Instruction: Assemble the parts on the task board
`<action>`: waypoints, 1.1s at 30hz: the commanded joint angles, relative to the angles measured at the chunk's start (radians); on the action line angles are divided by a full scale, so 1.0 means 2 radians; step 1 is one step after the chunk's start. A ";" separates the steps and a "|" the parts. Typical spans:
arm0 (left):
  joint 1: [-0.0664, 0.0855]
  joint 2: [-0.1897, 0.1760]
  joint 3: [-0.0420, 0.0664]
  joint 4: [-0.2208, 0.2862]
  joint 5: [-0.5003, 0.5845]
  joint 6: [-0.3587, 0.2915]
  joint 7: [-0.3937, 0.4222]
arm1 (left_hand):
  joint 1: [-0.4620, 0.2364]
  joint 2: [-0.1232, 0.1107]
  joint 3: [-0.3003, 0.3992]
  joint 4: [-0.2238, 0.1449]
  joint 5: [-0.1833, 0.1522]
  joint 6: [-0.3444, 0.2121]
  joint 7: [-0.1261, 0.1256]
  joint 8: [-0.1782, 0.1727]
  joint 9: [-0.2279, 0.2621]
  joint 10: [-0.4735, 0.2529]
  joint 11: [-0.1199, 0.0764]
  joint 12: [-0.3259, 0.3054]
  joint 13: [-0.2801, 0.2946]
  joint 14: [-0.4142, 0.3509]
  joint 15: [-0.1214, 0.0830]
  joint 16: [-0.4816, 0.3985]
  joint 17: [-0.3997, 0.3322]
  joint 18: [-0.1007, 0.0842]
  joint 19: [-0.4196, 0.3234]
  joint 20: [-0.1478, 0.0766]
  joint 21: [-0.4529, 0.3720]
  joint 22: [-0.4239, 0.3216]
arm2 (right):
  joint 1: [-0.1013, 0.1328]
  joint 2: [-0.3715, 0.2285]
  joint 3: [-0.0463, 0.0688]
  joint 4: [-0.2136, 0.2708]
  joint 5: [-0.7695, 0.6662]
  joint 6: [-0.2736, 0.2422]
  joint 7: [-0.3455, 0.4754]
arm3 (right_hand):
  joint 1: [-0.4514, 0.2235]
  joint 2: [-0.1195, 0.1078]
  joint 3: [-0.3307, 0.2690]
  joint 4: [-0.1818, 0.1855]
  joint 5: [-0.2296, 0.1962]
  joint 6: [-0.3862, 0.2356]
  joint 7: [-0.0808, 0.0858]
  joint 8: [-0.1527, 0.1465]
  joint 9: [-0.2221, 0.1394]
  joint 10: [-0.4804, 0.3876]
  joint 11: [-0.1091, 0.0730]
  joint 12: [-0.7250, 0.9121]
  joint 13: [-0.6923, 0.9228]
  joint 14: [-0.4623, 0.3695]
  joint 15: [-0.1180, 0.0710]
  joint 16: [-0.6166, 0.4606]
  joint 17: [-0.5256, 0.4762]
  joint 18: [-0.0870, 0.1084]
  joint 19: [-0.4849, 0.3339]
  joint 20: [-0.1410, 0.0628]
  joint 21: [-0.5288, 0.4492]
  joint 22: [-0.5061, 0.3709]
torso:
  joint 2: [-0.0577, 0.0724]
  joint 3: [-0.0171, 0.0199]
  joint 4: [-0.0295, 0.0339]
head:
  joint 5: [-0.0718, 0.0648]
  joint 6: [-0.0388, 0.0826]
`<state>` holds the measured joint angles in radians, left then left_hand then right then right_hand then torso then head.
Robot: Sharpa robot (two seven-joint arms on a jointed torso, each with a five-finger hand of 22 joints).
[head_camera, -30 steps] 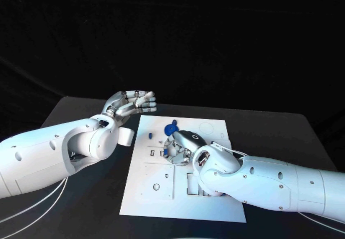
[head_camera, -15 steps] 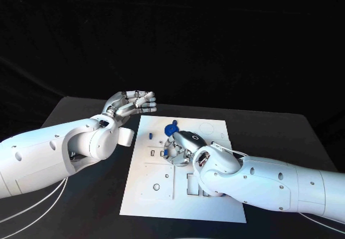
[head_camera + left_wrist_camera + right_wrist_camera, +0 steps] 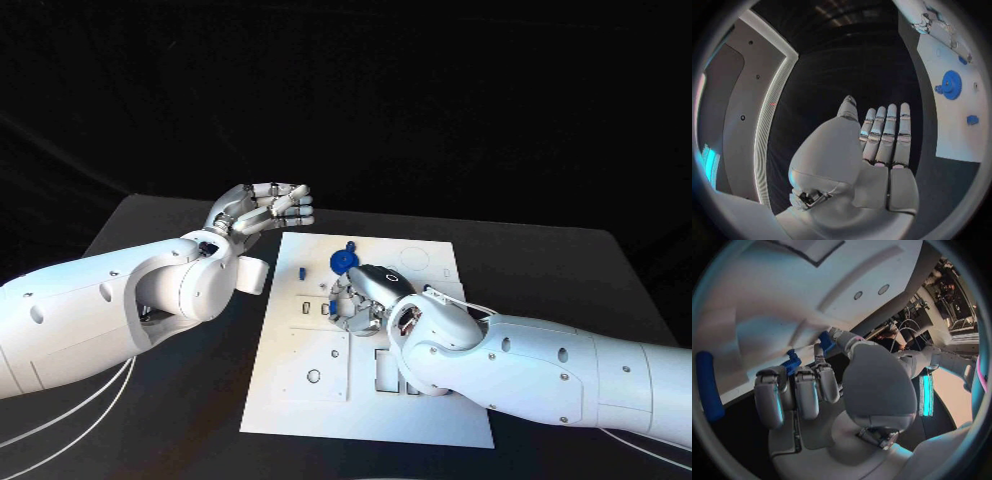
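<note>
**Right hand over the board, left hand held off it**

Over the middle of the white task board (image 3: 310, 385), the right hand (image 3: 361, 300) hovers above the plate, just this side of the blue gear (image 3: 343, 261) that sits near the board's far edge. From the right wrist, its fingers (image 3: 795, 392) lie side by side, pointing at the white surface, with a small blue part (image 3: 791, 363) right at their tips; whether they actually grip it, I cannot tell. A longer blue part (image 3: 709, 386) lies off to one side of that view, apart from the hand.

Beyond the board's far left corner, the left hand (image 3: 264, 207) hangs above the black table (image 3: 173, 400), fingers nearly straight and close together, holding nothing. Its wrist camera shows the fingers (image 3: 889, 132) straight and together. A small blue peg (image 3: 302, 271) stands on the board, left of the gear.
</note>
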<state>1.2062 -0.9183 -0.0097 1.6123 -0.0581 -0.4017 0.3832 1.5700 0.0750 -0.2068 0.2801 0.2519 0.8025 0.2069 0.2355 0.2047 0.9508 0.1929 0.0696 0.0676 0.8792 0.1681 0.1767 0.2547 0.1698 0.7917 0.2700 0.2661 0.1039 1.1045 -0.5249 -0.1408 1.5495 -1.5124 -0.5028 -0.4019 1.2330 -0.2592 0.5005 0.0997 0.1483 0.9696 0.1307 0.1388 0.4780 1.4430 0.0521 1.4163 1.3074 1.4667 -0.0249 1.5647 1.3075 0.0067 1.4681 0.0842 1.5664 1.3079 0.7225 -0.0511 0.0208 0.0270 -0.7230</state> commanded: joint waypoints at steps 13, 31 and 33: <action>0.000 0.000 0.000 -0.004 -0.025 0.011 -0.024 | 0.000 0.004 -0.016 0.002 -0.001 0.005 0.009 0.000 0.005 0.013 -0.003 0.002 0.001 0.034 -0.009 0.012 0.014 0.007 0.017 -0.006 0.005 0.000 | 0.001 -0.026 0.001 0.030 -0.012 -0.043 0.022 | 0.001 0.002 -0.079 0.035 -0.043 -0.026 0.006 -0.013 -0.013 -0.012 0.005 -0.007 0.044 0.052 0.010 0.003 0.132 -0.002 0.047 0.010 -0.005 0.128 | -0.001 0.0007 0.0002 | 0.001 0.001; 0.002 0.014 0.000 -0.025 -0.342 0.155 -0.330 | -0.085 0.046 -0.129 0.006 -0.004 0.044 -0.054 0.085 0.171 0.160 -0.084 0.172 0.206 0.294 -0.102 0.557 0.518 -0.008 0.177 -0.098 0.325 0.248 | 0.075 -0.193 0.005 0.110 0.255 -0.033 0.131 | 0.027 0.014 -0.083 0.053 -0.014 -0.010 0.002 0.000 -0.009 -0.013 0.003 -0.008 0.042 0.052 0.008 0.003 0.132 0.004 0.034 0.009 -0.027 0.119 | -0.011 0.0092 -0.0053 | 0.006 0.001; 0.003 0.019 0.000 -0.026 -0.370 0.173 -0.354 | -0.096 0.045 -0.128 0.006 -0.018 0.036 -0.052 0.074 0.172 0.154 -0.083 0.184 0.222 0.303 -0.101 0.583 0.542 -0.013 0.185 -0.097 0.369 0.303 | 0.080 -0.202 0.005 0.108 0.268 -0.030 0.134 | 0.026 0.015 -0.083 0.054 -0.014 -0.009 0.002 0.000 -0.008 -0.014 0.002 -0.009 0.042 0.052 0.008 0.003 0.132 0.005 0.033 0.009 -0.028 0.119 | -0.013 0.0106 -0.0056 | 0.007 -0.001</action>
<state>1.2091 -0.8861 -0.0106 1.5605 -0.6120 -0.1867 -0.1526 1.3830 0.1658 -0.4332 0.2883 0.2199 0.8789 0.1014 0.3871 0.5474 1.2648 0.0287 0.4329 0.5032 1.4618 -0.0321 1.3317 1.3012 0.1539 1.1557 0.0711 0.9874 0.6898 1.2606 -0.9256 -0.1302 1.7650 -1.0905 -0.5957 -0.1866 1.2781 -0.2304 0.3342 0.2031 0.1162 0.9450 0.1377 0.1351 0.4612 1.4218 0.0590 1.4047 1.3081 1.4666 -0.0107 1.5647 1.3074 0.0067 1.4680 0.0986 1.5157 1.3075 0.7025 -0.0353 0.0115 0.0383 -0.7207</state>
